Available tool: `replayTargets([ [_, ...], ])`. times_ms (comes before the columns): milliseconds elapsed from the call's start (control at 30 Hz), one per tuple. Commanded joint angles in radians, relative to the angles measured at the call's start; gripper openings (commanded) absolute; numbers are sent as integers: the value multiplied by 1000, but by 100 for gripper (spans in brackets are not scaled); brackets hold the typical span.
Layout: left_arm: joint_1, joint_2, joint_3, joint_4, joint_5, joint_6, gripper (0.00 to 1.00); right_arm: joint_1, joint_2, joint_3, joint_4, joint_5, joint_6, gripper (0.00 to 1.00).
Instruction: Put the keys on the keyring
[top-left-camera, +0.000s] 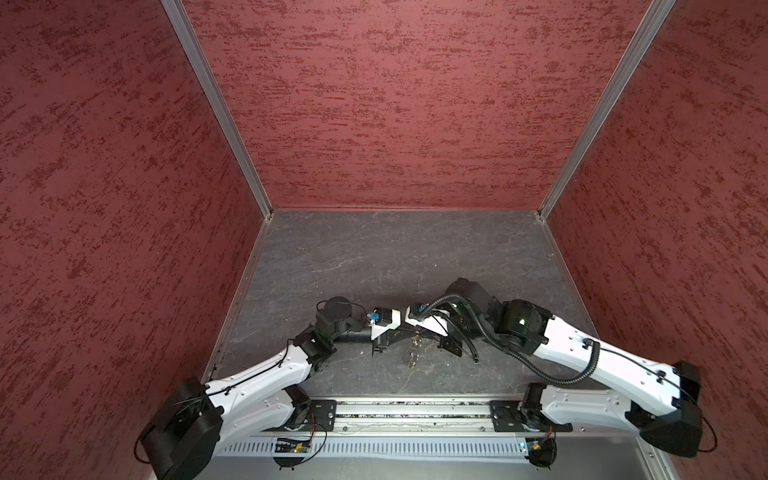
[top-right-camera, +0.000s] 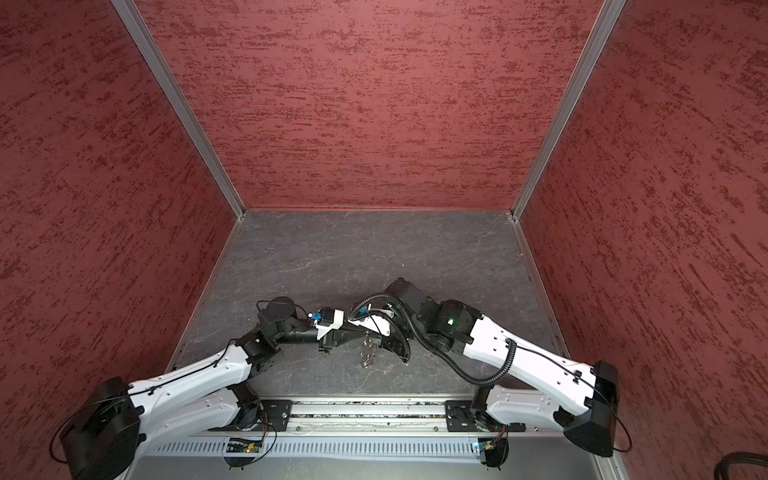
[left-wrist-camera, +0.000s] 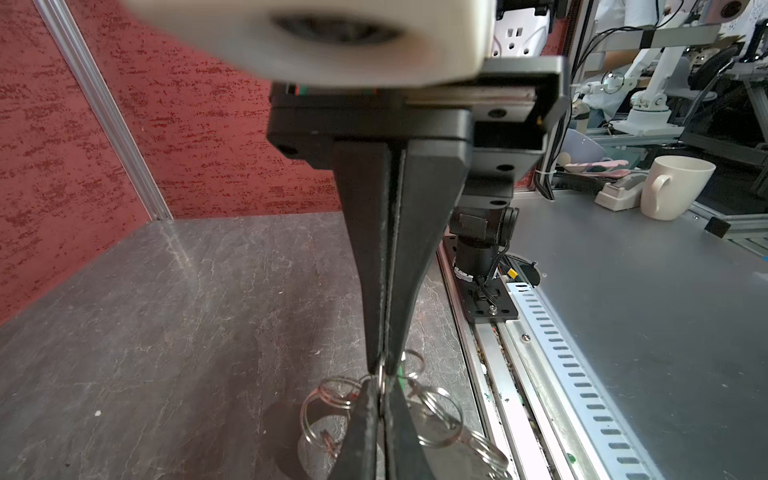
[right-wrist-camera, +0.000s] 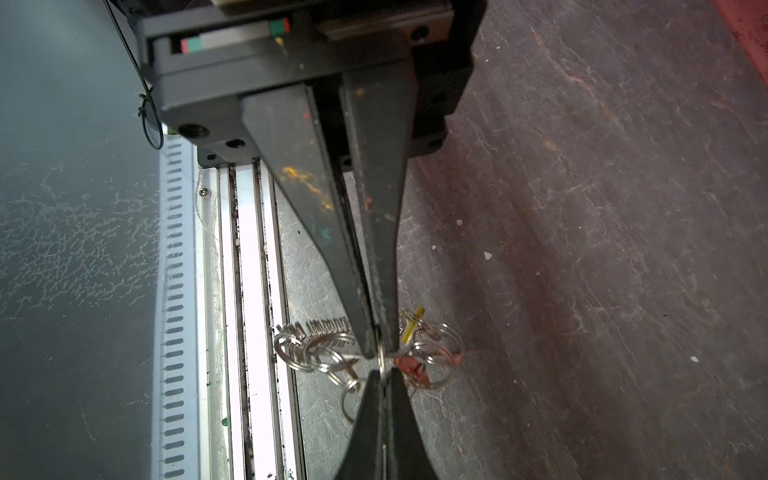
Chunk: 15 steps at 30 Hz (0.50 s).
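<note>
1. both top views look steeply down from high above the base rail (top-left-camera: 415, 409), facing the back wall (top-left-camera: 415, 104), sharing the whole tabletop (top-left-camera: 374, 257).
2. the left wrist view sits close behind its fingers (left-wrist-camera: 365, 249), looking along them at the keyring (left-wrist-camera: 440, 415).
3. the right wrist view does likewise from the opposite side; both share the keyring (right-wrist-camera: 316, 357).

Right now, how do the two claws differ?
The right gripper shows yellow, orange and teal smears on its fingers; the left gripper looks plain black. The left reaches in from the left, the right from the right. Both are shut tip to tip on the keyring.
</note>
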Motion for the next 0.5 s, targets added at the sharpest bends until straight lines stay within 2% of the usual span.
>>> replayTargets([
  [0,1,8,10,16,46,-3,6,3,-1,22,57,-28,-12,0],
  [367,0,25,26,-9,47,11,9,2,-3,16,83,-27,-14,0],
  [467,0,22,32,-9,50,10,5,2,0,15,88,-27,-14,0],
])
